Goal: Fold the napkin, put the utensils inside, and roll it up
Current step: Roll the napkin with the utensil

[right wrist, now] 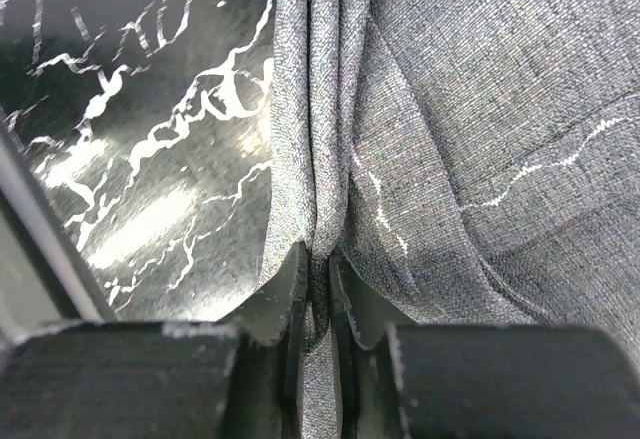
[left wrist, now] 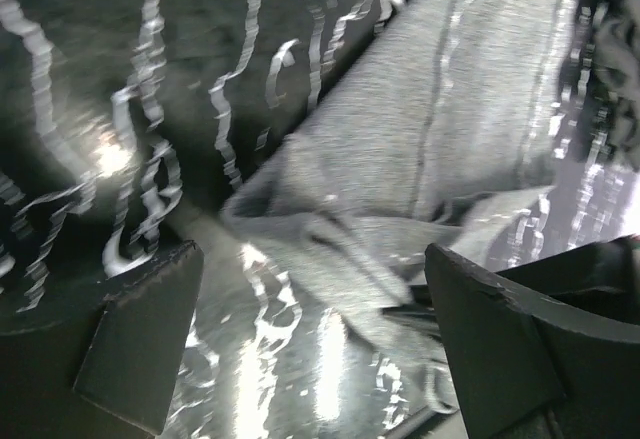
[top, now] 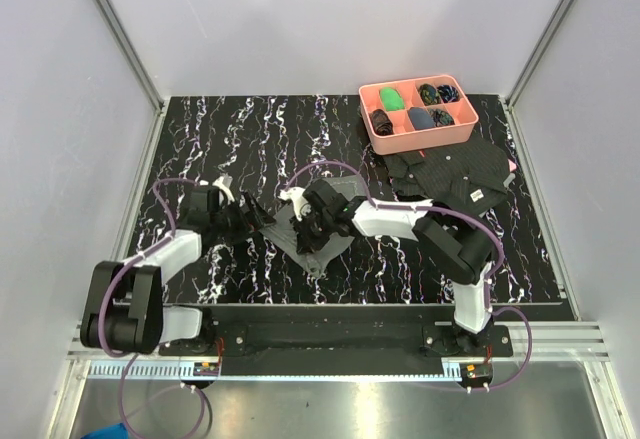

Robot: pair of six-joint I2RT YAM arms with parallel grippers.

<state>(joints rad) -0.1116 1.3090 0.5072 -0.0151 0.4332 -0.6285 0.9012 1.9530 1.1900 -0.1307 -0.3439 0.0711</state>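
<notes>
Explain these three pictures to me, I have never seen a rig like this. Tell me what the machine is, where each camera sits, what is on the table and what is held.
The machine is two robot arms, a left arm and a right arm, bolted at the near edge of a black marbled table. Each ends in a two-finger claw. The wide picture looks down from above and behind them. The other two come from cameras on the wrists, looking along each claw's fingers. On the table lie a grey napkin, a pink tray of small items, and a black patterned cloth beside it. The right claw is pinched shut on a fold of the napkin. The left claw stands wide open above the napkin's edge, holding nothing.
</notes>
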